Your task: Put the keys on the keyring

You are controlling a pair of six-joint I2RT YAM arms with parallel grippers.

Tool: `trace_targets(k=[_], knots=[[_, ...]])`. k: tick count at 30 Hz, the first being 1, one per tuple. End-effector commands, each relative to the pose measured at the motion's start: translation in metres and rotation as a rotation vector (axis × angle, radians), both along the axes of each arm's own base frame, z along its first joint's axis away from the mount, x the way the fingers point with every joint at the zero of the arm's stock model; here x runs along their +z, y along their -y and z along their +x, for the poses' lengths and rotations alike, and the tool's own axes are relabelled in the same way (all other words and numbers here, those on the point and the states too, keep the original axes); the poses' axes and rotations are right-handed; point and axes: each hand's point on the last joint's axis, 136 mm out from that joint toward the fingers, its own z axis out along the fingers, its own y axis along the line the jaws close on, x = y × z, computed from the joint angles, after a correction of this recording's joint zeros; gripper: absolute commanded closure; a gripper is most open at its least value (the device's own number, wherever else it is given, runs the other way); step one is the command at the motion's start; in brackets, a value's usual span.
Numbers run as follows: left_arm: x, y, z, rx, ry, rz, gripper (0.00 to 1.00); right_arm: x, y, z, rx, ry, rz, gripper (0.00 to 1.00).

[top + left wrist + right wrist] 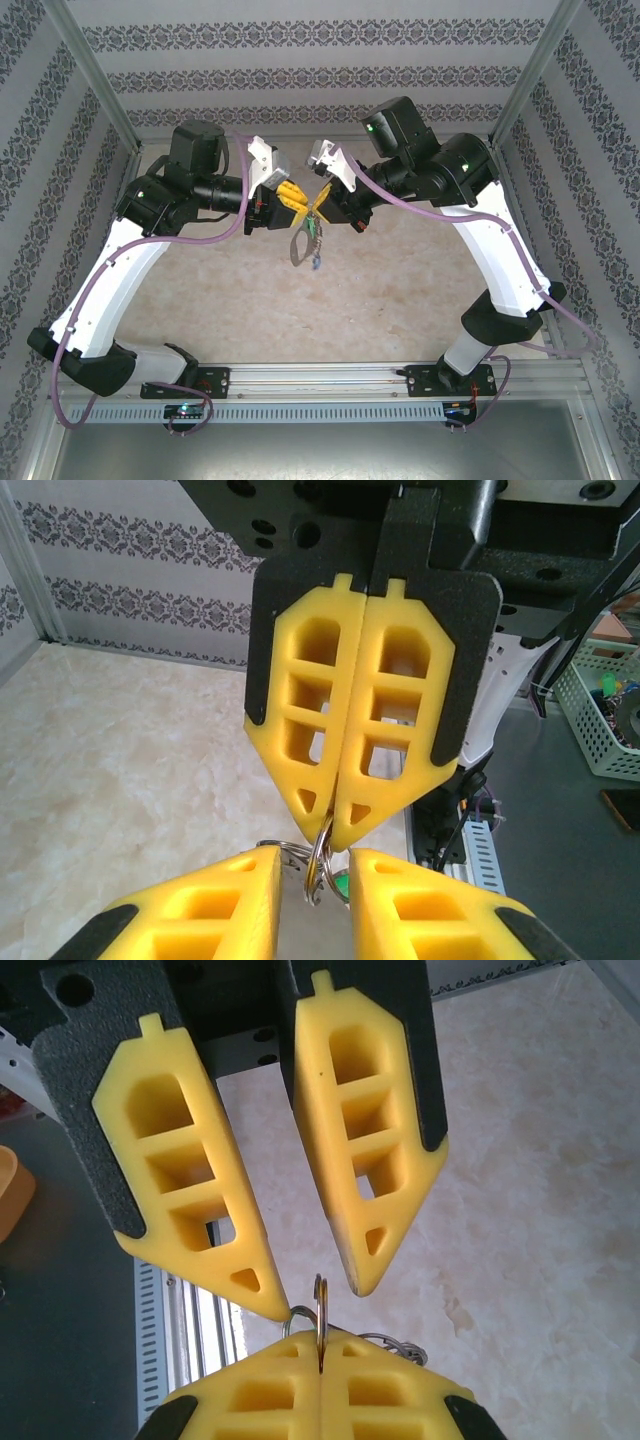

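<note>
Both grippers meet in mid-air above the table. My right gripper point(320, 1345) is shut on a silver split ring point(320, 1305), held edge-on. The keyring's grey loop point(300, 245) hangs below the fingers with a small blue tag point(315, 262). My left gripper point(315, 854) faces the right gripper point(333, 830) tip to tip. Its yellow fingers point(210, 910) stand apart on either side of the ring point(318, 865). One left finger point(262, 1295) touches a second wire ring. A bit of green tag point(342, 883) of the keys shows behind the ring; the key blade is hidden.
The marble-look table point(400, 290) lies well below the grippers. Patterned walls and metal posts point(95, 80) close it in. An aluminium rail point(330, 378) runs along the near edge. A green mesh basket point(600, 720) stands off the table.
</note>
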Motion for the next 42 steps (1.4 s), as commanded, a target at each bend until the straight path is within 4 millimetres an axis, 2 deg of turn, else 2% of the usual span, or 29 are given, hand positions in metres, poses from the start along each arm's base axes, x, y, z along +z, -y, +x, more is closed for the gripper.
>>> trace_targets(k=[1,4,7,10,14,18,19,22,23,26,30,34,39,42], knots=[[-0.007,0.004,-0.004,-0.030,-0.006,0.017,0.78,0.005,-0.006,-0.005,0.026,0.001,0.017,1.00],[-0.008,0.005,-0.004,-0.032,-0.011,0.014,0.82,0.002,-0.005,-0.005,0.027,-0.003,0.008,1.00],[-0.008,0.006,-0.005,-0.039,-0.019,0.007,0.94,0.000,-0.005,-0.006,0.028,-0.002,0.001,1.00],[-0.009,0.007,-0.005,-0.042,-0.027,0.007,0.94,0.001,-0.004,-0.007,0.029,0.001,0.003,1.00],[-0.008,0.010,-0.006,-0.057,-0.032,-0.001,1.00,0.002,-0.004,-0.007,0.030,0.006,0.005,1.00],[-0.002,0.013,-0.008,-0.077,-0.038,-0.027,1.00,0.004,-0.002,-0.006,0.019,0.017,0.008,1.00],[0.000,0.013,-0.008,-0.080,-0.036,-0.039,1.00,0.004,0.000,-0.005,0.008,0.022,0.004,0.98],[0.011,0.014,-0.007,-0.082,-0.031,-0.106,1.00,0.008,0.005,-0.004,-0.020,0.023,0.014,0.72],[0.017,0.014,-0.006,-0.077,-0.029,-0.143,1.00,0.010,0.008,-0.005,-0.027,0.015,0.031,0.68],[0.034,0.009,-0.001,-0.063,-0.024,-0.255,1.00,0.017,0.013,-0.008,-0.047,-0.022,0.101,0.64],[0.056,-0.001,0.002,-0.059,-0.027,-0.381,1.00,0.030,0.021,-0.014,-0.065,-0.059,0.210,0.63],[0.067,-0.009,0.004,-0.063,-0.023,-0.434,1.00,0.038,0.025,-0.018,-0.064,-0.093,0.287,0.66],[0.082,-0.016,0.004,-0.079,-0.018,-0.497,1.00,0.043,0.019,-0.017,-0.049,-0.121,0.349,0.73],[0.088,-0.017,0.002,-0.092,-0.017,-0.523,1.00,0.050,0.011,-0.016,-0.023,-0.146,0.414,0.73]])
